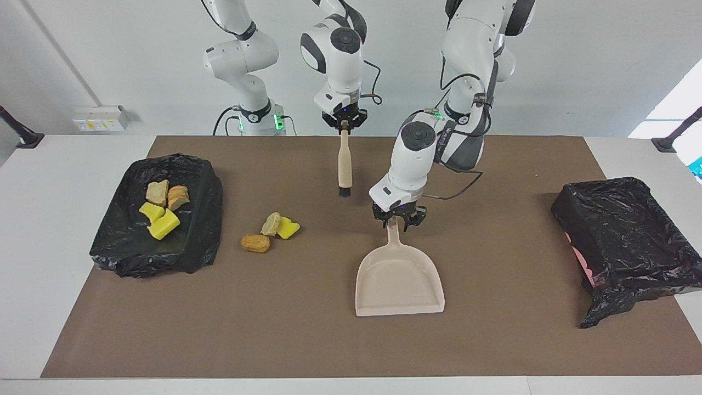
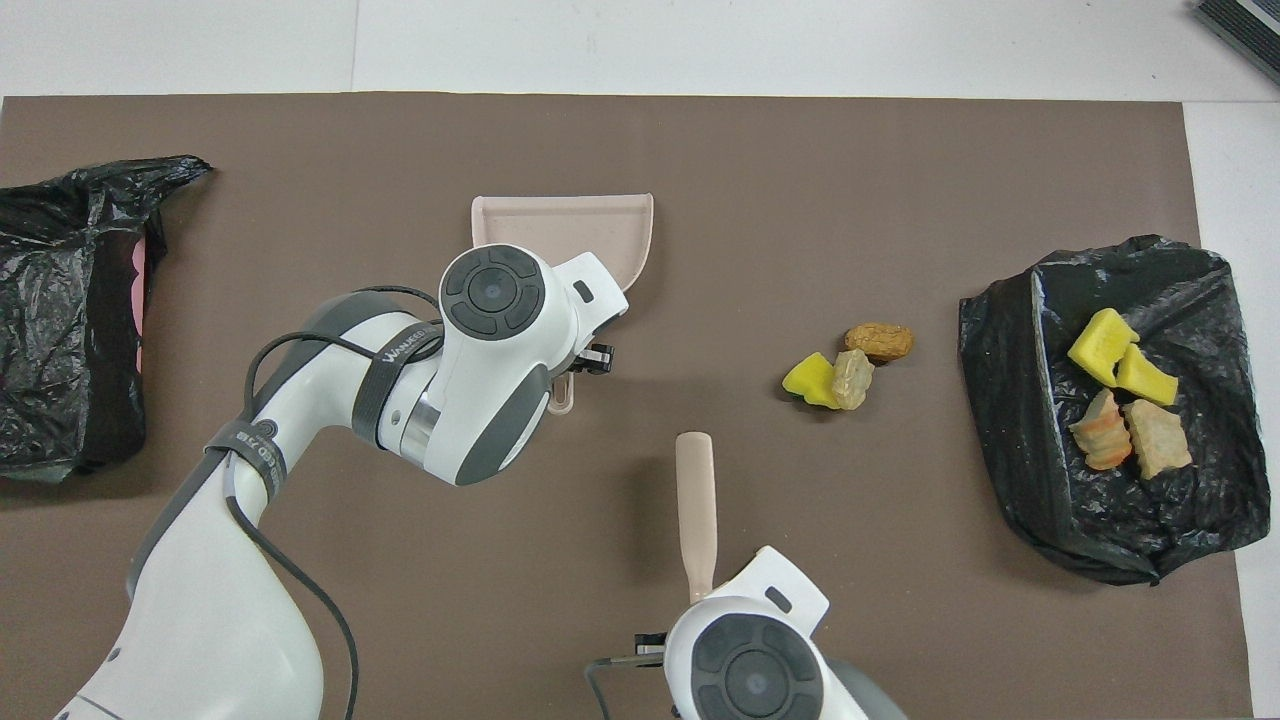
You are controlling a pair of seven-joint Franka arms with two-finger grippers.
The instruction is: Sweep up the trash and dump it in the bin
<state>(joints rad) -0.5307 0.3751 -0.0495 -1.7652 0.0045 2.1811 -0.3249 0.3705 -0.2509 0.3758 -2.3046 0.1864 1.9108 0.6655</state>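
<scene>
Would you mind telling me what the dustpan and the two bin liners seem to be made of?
The dustpan looks like moulded plastic: pale beige, smooth, matt, with thin raised walls and a hang-hole in its handle. The bin liners, one holding trash and one empty, look like thin black plastic film: glossy, crinkled, draped loosely over their bins. A pink edge beneath the empty one hints at a plastic bin, though that is uncertain.

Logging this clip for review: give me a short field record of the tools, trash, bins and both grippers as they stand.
left gripper: down at the dustpan handle end, fingers around it
right gripper: shut on the brush, which hangs bristles down over the mat
loose trash: three chunks on the mat, toward the right arm's end
binned trash: four chunks in the lined bin at the right arm's end
second lined bin: left arm's end, no trash visible in it
</scene>
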